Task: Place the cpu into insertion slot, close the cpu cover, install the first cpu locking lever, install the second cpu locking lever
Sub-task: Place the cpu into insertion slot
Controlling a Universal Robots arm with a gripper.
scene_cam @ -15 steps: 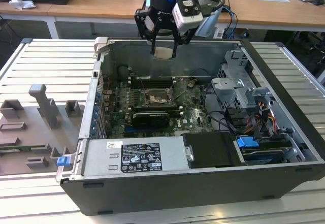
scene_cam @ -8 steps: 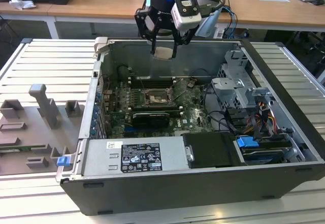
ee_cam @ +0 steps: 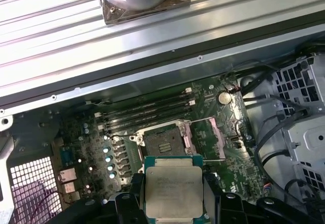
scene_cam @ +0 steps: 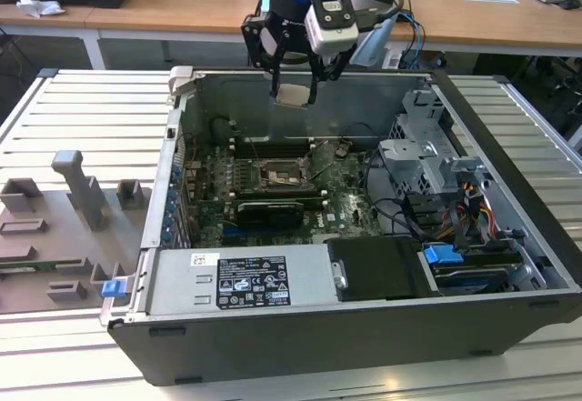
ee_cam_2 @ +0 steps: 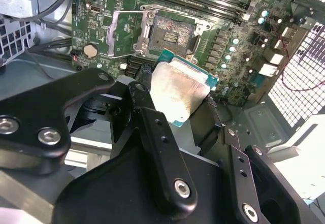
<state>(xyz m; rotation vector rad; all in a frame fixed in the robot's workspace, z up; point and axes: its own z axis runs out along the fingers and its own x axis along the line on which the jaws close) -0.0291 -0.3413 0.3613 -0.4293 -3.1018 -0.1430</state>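
My gripper [scene_cam: 293, 85] hangs over the open computer case, shut on the cpu [scene_cam: 293, 95], a flat silvery-beige square chip. In both wrist views the cpu [ee_cam_2: 179, 89] [ee_cam: 173, 191] lies between the black fingers [ee_cam_2: 147, 99], its metal top showing. Below it on the green board sits the insertion slot [scene_cam: 277, 175] [ee_cam_2: 170, 31] [ee_cam: 163, 144], its dark centre bare. The cpu cover [ee_cam_2: 116, 33] [ee_cam: 217, 138] is swung open beside the slot. The chip is well above the board and touches nothing else.
Long black memory slots [ee_cam: 147, 113] run beside the socket. A long black card [scene_cam: 270, 212] lies across the board nearer the exterior view's camera. A drive cage with cables [scene_cam: 427, 160] fills the case's right side. A grey fixture plate [scene_cam: 64, 219] lies left of the case.
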